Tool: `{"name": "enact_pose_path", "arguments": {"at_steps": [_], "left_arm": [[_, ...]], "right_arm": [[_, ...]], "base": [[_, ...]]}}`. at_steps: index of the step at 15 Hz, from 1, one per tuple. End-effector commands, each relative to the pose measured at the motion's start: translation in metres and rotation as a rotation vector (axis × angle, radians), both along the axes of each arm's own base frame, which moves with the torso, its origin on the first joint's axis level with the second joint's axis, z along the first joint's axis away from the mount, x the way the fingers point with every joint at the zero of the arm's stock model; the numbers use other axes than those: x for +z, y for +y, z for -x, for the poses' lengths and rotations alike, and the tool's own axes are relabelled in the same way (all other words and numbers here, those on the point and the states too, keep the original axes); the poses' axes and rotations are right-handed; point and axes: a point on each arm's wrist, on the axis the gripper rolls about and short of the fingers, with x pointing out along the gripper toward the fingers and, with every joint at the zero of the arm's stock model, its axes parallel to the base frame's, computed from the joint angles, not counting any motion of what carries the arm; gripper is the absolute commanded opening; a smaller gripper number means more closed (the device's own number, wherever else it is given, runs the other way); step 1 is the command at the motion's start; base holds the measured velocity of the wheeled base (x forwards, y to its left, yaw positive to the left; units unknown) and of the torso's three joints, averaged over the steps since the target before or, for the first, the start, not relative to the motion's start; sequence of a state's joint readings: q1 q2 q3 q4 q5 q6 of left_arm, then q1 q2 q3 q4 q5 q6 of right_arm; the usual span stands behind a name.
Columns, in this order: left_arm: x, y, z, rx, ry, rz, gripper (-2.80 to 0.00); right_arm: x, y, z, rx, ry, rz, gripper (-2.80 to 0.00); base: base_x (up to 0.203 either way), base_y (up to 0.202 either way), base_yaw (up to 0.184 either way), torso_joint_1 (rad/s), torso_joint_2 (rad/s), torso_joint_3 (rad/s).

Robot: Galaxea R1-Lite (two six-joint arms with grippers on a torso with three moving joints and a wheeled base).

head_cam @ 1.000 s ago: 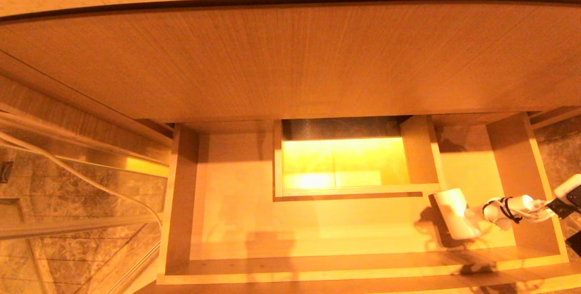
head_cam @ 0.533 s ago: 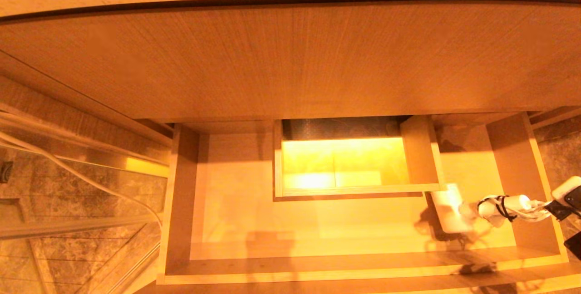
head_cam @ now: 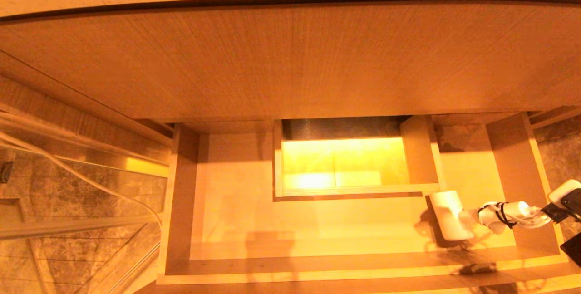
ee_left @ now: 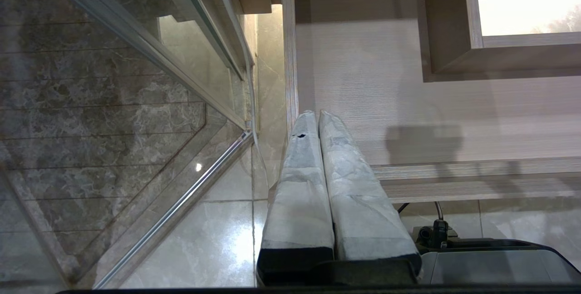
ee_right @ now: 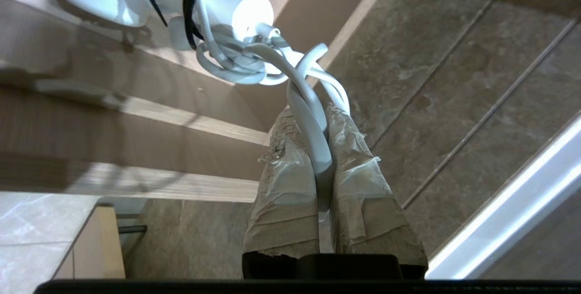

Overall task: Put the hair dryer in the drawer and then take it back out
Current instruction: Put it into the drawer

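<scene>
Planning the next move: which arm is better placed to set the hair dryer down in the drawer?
Right. Its claw is shut on the cord of the hair dryer, over the drawer. The left claw hangs shut beyond the other end.

Hair dryer (head_cam: 472, 219) shifted slightly toward drawer (head_cam: 181, 194) middle (still hanging by cord)

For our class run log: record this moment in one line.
right gripper: shut on hair dryer cord | dryer: over drawer, right end | left gripper: shut, idle
</scene>
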State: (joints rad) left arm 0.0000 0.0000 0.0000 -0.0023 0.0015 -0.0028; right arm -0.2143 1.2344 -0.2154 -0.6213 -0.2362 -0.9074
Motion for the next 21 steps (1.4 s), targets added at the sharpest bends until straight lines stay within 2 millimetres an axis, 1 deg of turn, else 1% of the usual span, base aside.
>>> {"name": "enact_pose_path", "arguments": {"at_steps": [1, 5, 12, 17, 21], "left_arm": [[0.000, 0.000, 0.000, 0.000, -0.001, 0.000, -2.80], [0.000, 0.000, 0.000, 0.000, -0.001, 0.000, -2.80], [0.000, 0.000, 0.000, 0.000, -0.001, 0.000, -2.80], [0.000, 0.000, 0.000, 0.000, -0.001, 0.000, -2.80], [0.000, 0.000, 0.000, 0.000, -0.001, 0.000, -2.80]], "right_arm": [[-0.005, 0.003, 0.000, 0.016, 0.021, -0.009, -2.80], [-0.012, 0.004, -0.001, 0.023, 0.052, -0.023, -2.80], [-0.013, 0.006, -0.007, 0.044, 0.066, -0.028, -2.80], [-0.017, 0.007, -0.005, 0.038, 0.073, -0.046, -2.80], [-0.018, 0.008, -0.010, 0.042, 0.079, -0.051, -2.80]], "base": [[0.000, 0.000, 0.000, 0.000, 0.00, 0.000], [0.000, 0.000, 0.000, 0.000, 0.00, 0.000], [0.000, 0.000, 0.000, 0.000, 0.00, 0.000], [0.000, 0.000, 0.000, 0.000, 0.00, 0.000], [0.000, 0.000, 0.000, 0.000, 0.00, 0.000]]}}
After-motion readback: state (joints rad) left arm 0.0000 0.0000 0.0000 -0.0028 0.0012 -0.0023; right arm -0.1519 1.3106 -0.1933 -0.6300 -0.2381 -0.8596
